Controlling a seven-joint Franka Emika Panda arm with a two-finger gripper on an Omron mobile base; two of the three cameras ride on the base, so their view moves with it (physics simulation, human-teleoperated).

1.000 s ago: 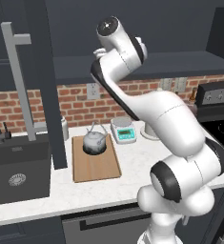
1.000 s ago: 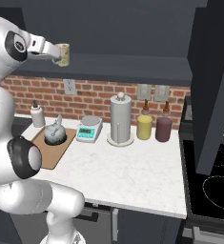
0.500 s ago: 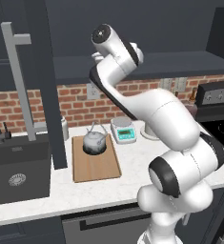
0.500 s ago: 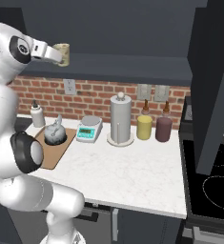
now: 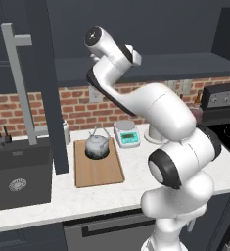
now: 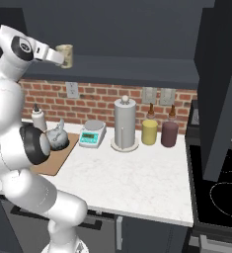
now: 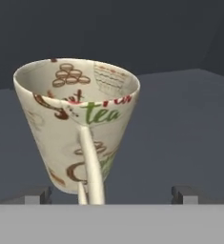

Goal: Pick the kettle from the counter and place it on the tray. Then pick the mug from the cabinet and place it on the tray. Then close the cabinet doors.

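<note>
Mug (image 7: 75, 138), beige, tapered, printed "tea", handle facing

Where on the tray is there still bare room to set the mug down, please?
The kettle fills the tray's far end, toward the brick wall. The near half, toward the counter edge, is bare wood. It is crowded right of the tray: scale, paper towel holder and two canisters stand along the wall.
</note>
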